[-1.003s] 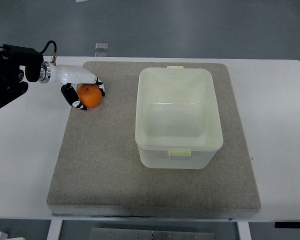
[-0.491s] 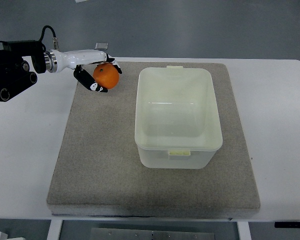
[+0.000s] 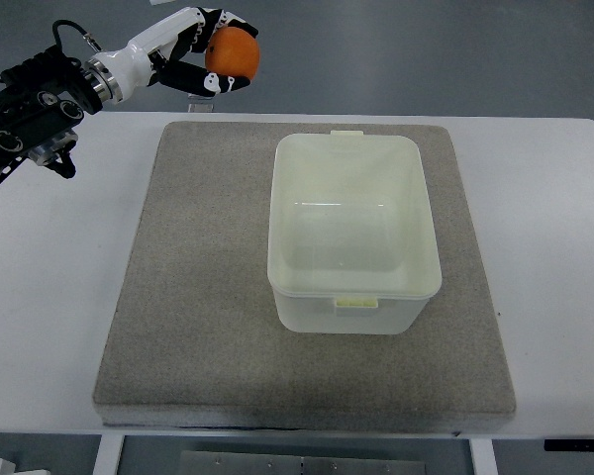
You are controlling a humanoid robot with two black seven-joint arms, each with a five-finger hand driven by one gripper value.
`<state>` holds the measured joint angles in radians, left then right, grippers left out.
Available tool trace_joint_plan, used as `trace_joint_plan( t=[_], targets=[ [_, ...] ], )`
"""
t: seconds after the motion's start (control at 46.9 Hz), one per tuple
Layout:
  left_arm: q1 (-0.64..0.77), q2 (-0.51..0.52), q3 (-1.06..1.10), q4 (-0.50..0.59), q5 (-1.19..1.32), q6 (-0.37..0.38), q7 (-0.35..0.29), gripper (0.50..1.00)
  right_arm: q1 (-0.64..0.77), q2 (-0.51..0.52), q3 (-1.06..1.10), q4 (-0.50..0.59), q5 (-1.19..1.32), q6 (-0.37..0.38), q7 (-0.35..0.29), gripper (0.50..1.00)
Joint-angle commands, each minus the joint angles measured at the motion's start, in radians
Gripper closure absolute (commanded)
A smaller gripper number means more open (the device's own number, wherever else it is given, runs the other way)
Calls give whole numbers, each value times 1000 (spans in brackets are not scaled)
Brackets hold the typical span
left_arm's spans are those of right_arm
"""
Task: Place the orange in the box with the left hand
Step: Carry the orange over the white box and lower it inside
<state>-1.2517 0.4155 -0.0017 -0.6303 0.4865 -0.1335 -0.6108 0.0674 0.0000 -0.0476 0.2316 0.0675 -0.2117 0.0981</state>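
Aloft, left hand (image 3: 193, 45) gripping orange (image 3: 232, 52)

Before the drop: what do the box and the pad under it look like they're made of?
The box looks like thin moulded plastic, cream-white and semi-glossy: soft reflections show on its floor, and the rim carries small clip tabs. The pad looks like grey felt or dense foam, matte with a speckled, fibrous surface; which one I cannot tell.

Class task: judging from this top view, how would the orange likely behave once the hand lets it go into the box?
The orange looks round, so it would probably roll across the white box, whose floor looks smooth. It likely stays firm; the left hand shows no denting.
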Motion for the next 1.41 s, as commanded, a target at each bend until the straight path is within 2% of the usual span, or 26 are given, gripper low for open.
trace_joint_plan(
  t=[0.0, 0.192, 0.448, 0.662, 0.875, 0.982, 1.195, 1.387],
  targets=[
    [0, -7, -32, 0, -39, -1, 0, 1000, 0, 0, 0, 0, 0, 0, 0, 556],
    [18, -29, -80, -14, -40, -35, 0, 1000, 0, 0, 0, 0, 0, 0, 0, 556],
    [14, -52, -81, -89, -23, -104, 0, 1000, 0, 0, 0, 0, 0, 0, 0, 556],
    [-5, -58, -74, -180, -17, -115, 0, 1000, 0, 0, 0, 0, 0, 0, 0, 556],
    [-5, -38, -81, -288, 133, -173, 0, 1000, 0, 0, 0, 0, 0, 0, 0, 556],
    [-5, -32, -77, -305, 176, -184, 0, 1000, 0, 0, 0, 0, 0, 0, 0, 556],
    [-5, -8, -75, -305, 245, -273, 0, 1000, 0, 0, 0, 0, 0, 0, 0, 556],
    [-8, 20, -80, -305, 283, -383, 0, 1000, 0, 0, 0, 0, 0, 0, 0, 556]
  ],
)
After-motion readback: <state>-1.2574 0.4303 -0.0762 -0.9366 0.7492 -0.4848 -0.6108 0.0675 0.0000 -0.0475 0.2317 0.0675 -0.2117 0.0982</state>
